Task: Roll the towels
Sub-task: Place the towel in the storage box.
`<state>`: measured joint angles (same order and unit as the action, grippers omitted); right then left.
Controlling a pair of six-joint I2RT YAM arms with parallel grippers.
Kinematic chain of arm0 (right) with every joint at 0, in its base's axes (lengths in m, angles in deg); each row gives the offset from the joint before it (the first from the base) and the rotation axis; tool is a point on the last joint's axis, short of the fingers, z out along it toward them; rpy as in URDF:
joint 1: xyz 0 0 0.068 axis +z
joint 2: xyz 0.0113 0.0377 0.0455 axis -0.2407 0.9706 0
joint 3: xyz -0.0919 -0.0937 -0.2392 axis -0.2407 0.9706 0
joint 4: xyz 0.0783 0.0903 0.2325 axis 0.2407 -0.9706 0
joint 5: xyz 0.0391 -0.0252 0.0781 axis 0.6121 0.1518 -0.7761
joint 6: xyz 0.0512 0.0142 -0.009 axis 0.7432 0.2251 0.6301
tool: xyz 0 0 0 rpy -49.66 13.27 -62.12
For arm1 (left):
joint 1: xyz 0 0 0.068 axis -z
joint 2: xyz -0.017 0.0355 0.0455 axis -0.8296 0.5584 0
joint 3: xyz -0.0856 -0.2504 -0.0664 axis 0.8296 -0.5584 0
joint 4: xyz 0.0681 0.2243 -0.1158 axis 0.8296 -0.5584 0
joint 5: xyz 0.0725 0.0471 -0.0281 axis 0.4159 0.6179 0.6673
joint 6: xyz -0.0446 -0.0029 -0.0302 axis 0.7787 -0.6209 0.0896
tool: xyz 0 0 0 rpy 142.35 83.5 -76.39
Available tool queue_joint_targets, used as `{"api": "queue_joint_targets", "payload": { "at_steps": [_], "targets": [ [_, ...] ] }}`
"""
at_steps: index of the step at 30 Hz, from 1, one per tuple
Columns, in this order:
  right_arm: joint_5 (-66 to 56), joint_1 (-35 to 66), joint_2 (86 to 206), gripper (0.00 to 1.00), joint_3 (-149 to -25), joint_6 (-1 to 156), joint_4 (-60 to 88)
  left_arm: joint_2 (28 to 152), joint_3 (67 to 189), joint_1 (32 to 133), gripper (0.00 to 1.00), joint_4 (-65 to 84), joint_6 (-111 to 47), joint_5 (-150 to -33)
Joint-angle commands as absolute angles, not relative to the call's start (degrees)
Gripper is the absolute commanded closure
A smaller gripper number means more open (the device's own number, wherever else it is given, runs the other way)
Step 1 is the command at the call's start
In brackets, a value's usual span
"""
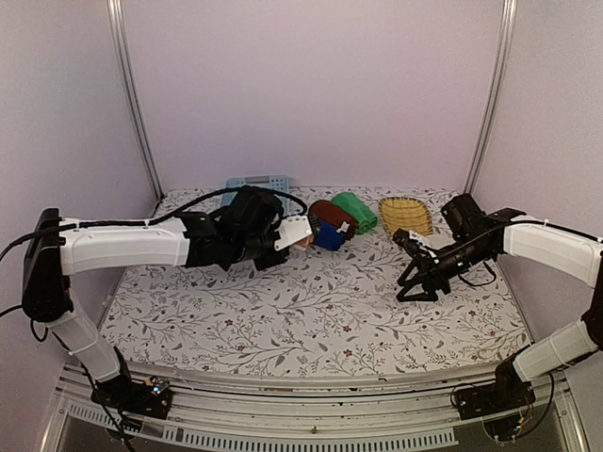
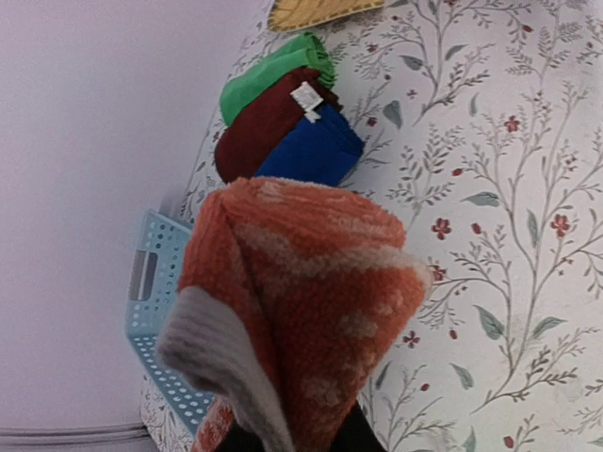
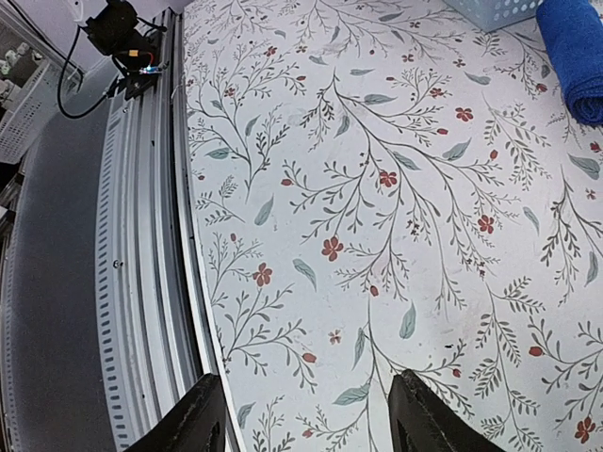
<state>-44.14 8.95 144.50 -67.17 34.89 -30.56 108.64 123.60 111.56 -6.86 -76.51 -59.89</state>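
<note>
Clamped on the orange towel (image 2: 301, 301) with the left jaws, these all but buried under the cloth, only dark tips showing at the bottom of the left wrist view. Rolled already, that towel, and held off the table (image 2: 528, 311), long axis running from the pale swirled end at lower left up toward the right. Straight ahead of the jaws, just past the roll: the blue towel (image 2: 316, 151), then the maroon towel (image 2: 259, 132) against it, then the green towel (image 2: 273, 71), all three rolled and lying side by side in a row leading off toward the wicker tray (image 2: 320, 11). Roughly parallel to those rolls, so probably no turning of the wrist needed, only lowering and letting go on the near side of the blue one. Cannot tell whether orange and blue touch: overlapping from the wrist, just beside each other from above. Bare table to the right of the row and in front of it for the set-down; tighter to the left, with the plastic basket (image 2: 155, 311) and the back wall (image 2: 75, 188) close by. Right jaws apart and empty, over patterned table on the right side, well apart from the row, with the blue towel only in the far corner of that wrist's view. Much the nearer, the left arm (image 1: 132, 245); no call for the right arm (image 1: 551, 245) in this placing.
</note>
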Motion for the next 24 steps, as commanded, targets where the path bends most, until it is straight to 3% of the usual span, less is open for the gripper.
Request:
{"api": "queue_joint_targets", "payload": {
  "at_steps": [1, 7, 24],
  "targets": [
    [-40.1, 8.51, 140.74, 0.39, -63.99, 36.2, -22.47, 106.68, 128.23, 104.44, 0.93, -4.16, -84.41, -58.86],
    [-40.17, 8.32, 141.9, 0.39, -62.96, 36.16, -21.6, 112.69, 133.84, 94.04, 0.99, -2.66, -90.74, -59.8],
    [-41.72, 8.23, 147.53, 0.39, -62.79, 35.72, -21.63, 147.45, 162.15, 78.66, 0.99, 4.65, -101.56, -73.06]
  ]
}}
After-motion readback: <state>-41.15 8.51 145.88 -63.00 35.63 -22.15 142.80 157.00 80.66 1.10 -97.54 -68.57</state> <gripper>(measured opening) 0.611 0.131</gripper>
